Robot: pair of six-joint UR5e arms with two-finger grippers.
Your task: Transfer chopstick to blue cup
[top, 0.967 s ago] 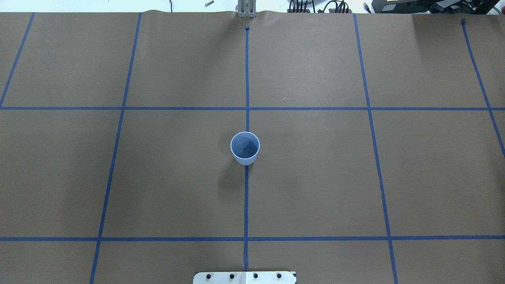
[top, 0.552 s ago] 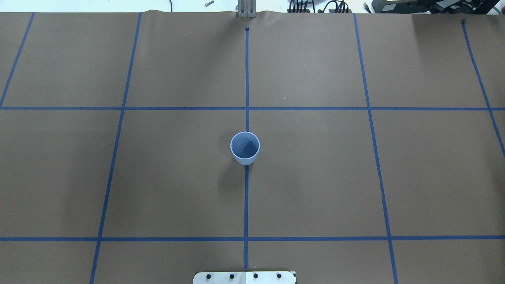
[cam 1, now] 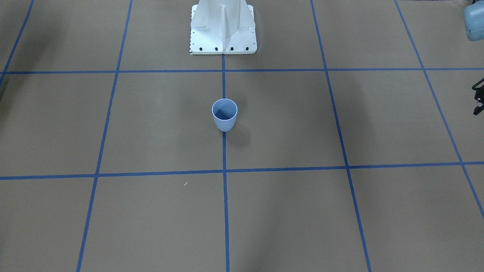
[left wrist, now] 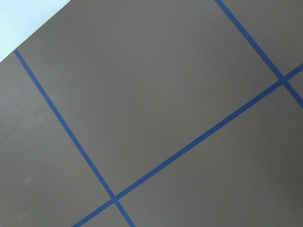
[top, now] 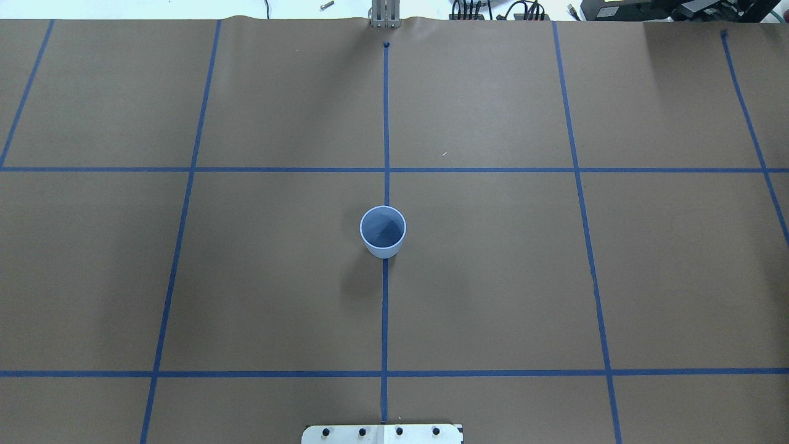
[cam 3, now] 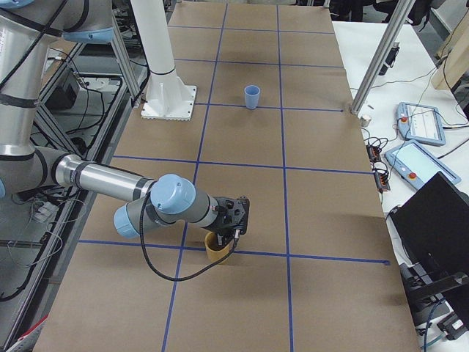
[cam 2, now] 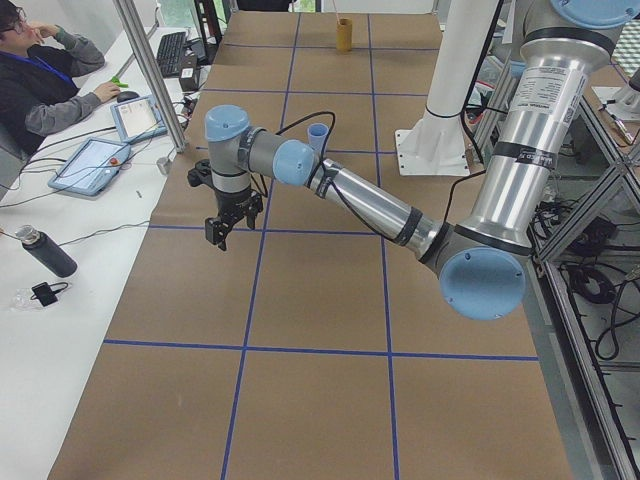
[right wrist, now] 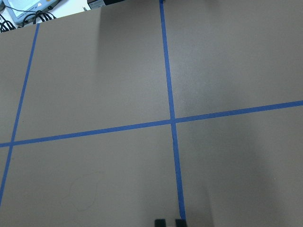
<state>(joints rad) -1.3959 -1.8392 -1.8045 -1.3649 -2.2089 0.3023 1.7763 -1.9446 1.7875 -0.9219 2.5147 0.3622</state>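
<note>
Directly under the right claw (cam 3: 231, 229) stands an ochre cup (cam 3: 218, 250); the chopstick we cannot see, maybe it is inside. Nothing has moved in the overhead view for 1 second, but the right claw has risen, maybe closed on something, so we judge the transfer begun. Well apart from both claws, the blue cup (top: 383, 231) stands upright, empty. If the right claw is released or clenched, we cannot tell; the left claw (cam 2: 222, 222) is released.

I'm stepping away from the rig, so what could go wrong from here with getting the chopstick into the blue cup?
The right hand hangs close over the round tan cup and might knock it over. The small pale blue plastic cup stands loose, far from that hand and narrow at its base, so it might tip when a stick drops in.
</note>
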